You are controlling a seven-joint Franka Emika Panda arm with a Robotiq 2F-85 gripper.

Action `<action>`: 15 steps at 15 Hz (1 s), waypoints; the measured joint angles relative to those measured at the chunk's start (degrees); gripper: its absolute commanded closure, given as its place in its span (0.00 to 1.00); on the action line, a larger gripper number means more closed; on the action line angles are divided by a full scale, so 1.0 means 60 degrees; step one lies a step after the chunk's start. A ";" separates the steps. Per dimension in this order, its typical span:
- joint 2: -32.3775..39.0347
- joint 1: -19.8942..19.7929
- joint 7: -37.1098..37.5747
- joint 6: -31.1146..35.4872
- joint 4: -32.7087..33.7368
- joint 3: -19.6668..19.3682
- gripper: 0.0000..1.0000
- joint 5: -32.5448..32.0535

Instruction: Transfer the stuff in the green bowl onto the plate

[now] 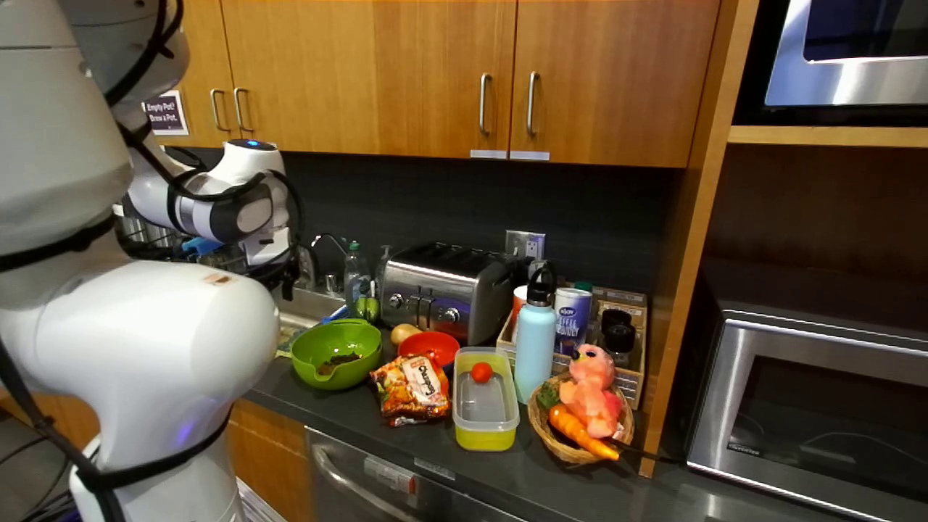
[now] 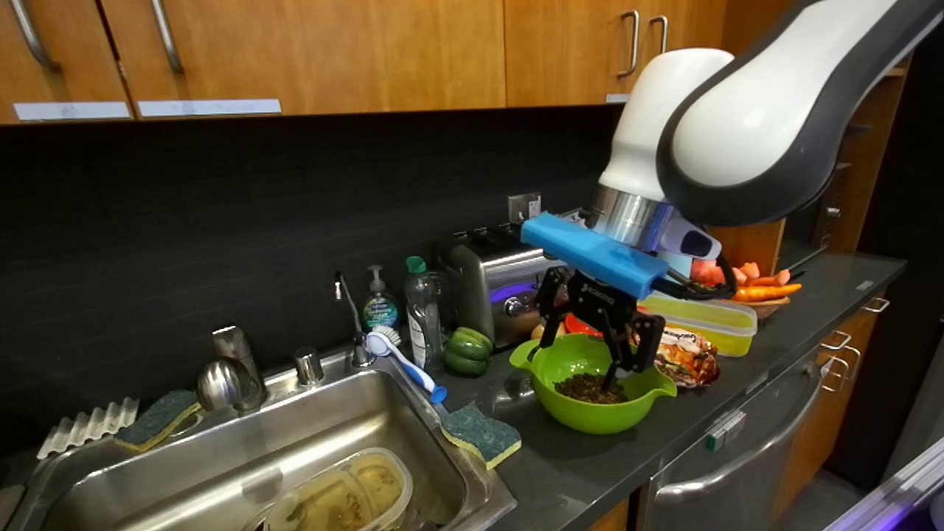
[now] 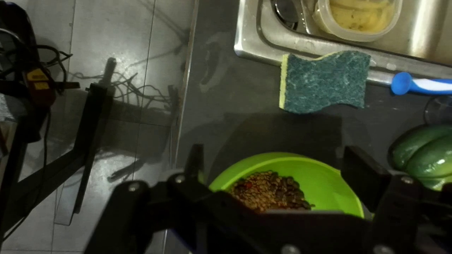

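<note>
Along the counter (image 2: 546,461), the sink (image 2: 295,428) lies beside the green bowl (image 2: 590,419), and that bowl stands upright: smooth, plastic-looking, I'd guess light and fairly stiff, slippery if wet. Over it hangs the gripper (image 3: 277,157), fingers (image 3: 363,173) spread wide, nothing held between them; whether a fingertip touches the bowl, I can't tell. Down in the bowl, brown, grainy stuff (image 3: 268,192) looks loose, likely to slide at a tilt! And smallest, on the bowl's rim across from the spout (image 2: 664,385), a tab (image 2: 522,354): there's my pick for a firm pinch, pouring end left free.
</note>
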 measured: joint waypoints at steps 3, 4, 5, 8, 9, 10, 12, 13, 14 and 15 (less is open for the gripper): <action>-0.0524 -0.0389 0.0125 0.0096 -0.0002 -0.0191 0.00 -0.0203; -0.0723 -0.0533 0.0212 0.0116 -0.0002 -0.0248 0.00 -0.0305; -0.0908 -0.0657 0.0274 0.0122 -0.0002 -0.0299 0.00 -0.0367; -0.1217 -0.0785 0.0381 0.0121 -0.0026 -0.0353 0.00 -0.0441; -0.1240 -0.0784 0.0391 0.0121 -0.0032 -0.0352 0.00 -0.0441; -0.1240 -0.0784 0.0395 0.0120 -0.0033 -0.0351 0.00 -0.0442; -0.1240 -0.0784 0.0397 0.0121 -0.0035 -0.0351 0.00 -0.0442; -0.1240 -0.0784 0.0398 0.0121 -0.0036 -0.0351 0.00 -0.0442; -0.1240 -0.0784 0.0399 0.0121 -0.0036 -0.0351 0.00 -0.0442; -0.1240 -0.0784 0.0400 0.0121 -0.0036 -0.0351 0.00 -0.0442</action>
